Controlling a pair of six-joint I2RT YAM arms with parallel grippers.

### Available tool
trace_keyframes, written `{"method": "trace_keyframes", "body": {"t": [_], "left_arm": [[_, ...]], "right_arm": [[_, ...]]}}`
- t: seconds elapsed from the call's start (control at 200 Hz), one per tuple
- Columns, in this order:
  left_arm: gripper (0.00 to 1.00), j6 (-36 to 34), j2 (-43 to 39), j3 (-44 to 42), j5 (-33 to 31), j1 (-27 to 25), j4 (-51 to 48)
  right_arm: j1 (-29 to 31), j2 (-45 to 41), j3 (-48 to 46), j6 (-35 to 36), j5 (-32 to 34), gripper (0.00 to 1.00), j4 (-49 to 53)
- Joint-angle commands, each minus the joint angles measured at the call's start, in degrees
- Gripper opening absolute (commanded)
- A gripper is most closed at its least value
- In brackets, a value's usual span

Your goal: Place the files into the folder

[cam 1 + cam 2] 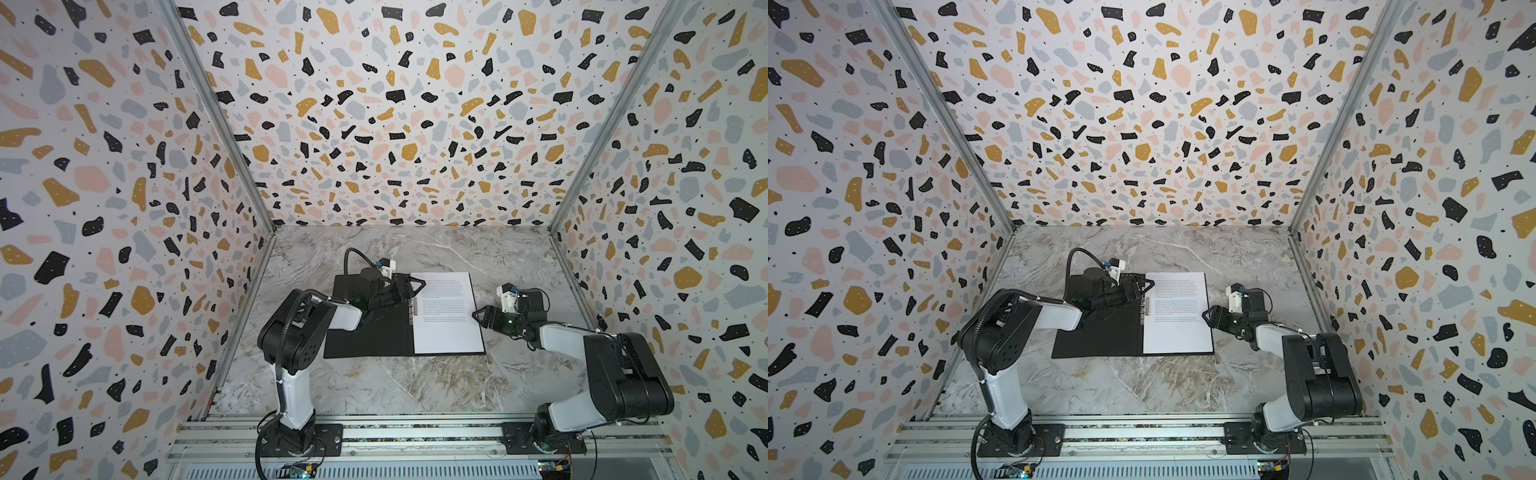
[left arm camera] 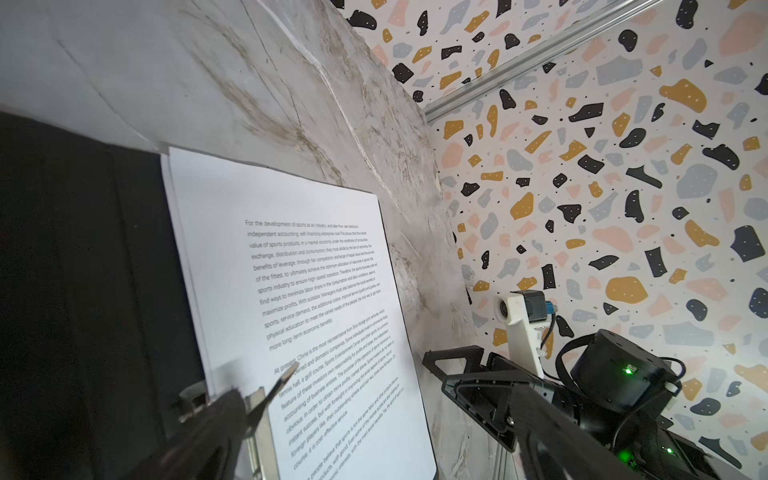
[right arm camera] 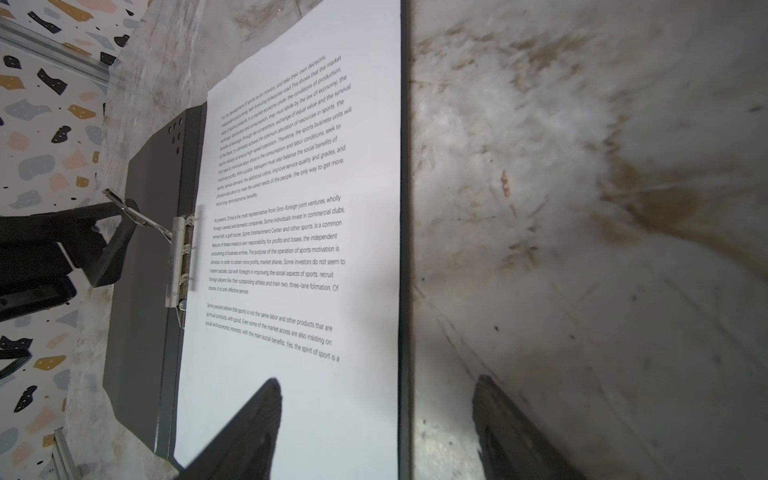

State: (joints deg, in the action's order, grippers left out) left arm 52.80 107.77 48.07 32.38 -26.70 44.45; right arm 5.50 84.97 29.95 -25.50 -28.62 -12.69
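The folder [image 1: 370, 332] lies open on the table [image 1: 374, 390], black inside up. The papers [image 1: 449, 328] sit on its right half, with their left edge right up against the metal clip [image 1: 413, 309]. Looks to me like we're at the clamping step.

The left gripper [image 1: 415, 287] hovers over the clip, jaws spread as wide as they go, holding nothing. The right gripper [image 1: 478, 316] is open and empty too. It straddles the papers' outer edge, with one finger over the sheet and one over bare table.

How I'd do it: get the stack flush under the clip first, and have the right gripper pin the outer edge lightly so nothing skews. Then press the lever down from its tip rather than shoving it sideways.

The right wrist view shows the clip's lever [image 3: 137, 216] standing up right by a left finger — can't tell if they're touching. In both top views that's too tiny to read.

The left wrist view shows a sliver of a second sheet [image 2: 166, 174] peeking out under the top one — from above it reads as one page. No view tells me if the edge is actually under the clip.
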Motion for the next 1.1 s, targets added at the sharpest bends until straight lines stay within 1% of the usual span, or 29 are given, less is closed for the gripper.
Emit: {"method": "trace_keyframes", "body": {"t": [0.0, 0.155, 0.35, 0.481, 0.511, 0.611, 0.861, 1.001, 1.096], "left_arm": [[1.0, 0.2, -3.7, -2.3, 1.0, -0.1, 5.8], [1.0, -1.4, -5.6, -4.4, 1.1, -0.4, 5.4], [1.0, -1.6, -5.5, -4.7, 0.6, -0.4, 4.5], [1.0, -1.7, -4.0, -2.3, 0.2, -0.3, 1.5], [1.0, -4.1, -3.3, -1.2, 0.2, -0.3, -0.2], [1.0, -7.2, -0.4, 3.2, 0.1, -0.2, -6.6], [1.0, -8.6, 4.6, 7.4, -1.7, 0.7, -10.0], [1.0, -8.7, 5.0, 7.7, -2.9, 0.8, -9.9], [1.0, -8.5, 5.6, 8.1, -2.5, 0.9, -9.8]], "right_arm": [[-0.2, -1.0, -1.2, -0.5, 0.8, 0.73, 2.1], [-0.2, -1.0, -1.6, -0.7, 0.8, 0.73, 1.9], [-0.2, -1.0, -1.6, -0.6, 0.8, 0.73, 2.0], [-0.2, -1.0, -1.6, -0.6, 0.9, 0.73, 2.1], [-0.2, -1.0, -1.7, -0.6, 1.0, 0.73, 2.1], [-0.2, -0.9, -1.7, -0.6, 1.0, 0.73, 2.1], [-0.2, -0.9, -1.7, -0.4, 1.2, 0.74, 2.0], [-0.2, -0.3, -1.5, -0.4, 1.2, 0.73, 1.7], [-0.2, 0.4, -1.3, -0.6, 1.1, 0.73, 1.4]]}}
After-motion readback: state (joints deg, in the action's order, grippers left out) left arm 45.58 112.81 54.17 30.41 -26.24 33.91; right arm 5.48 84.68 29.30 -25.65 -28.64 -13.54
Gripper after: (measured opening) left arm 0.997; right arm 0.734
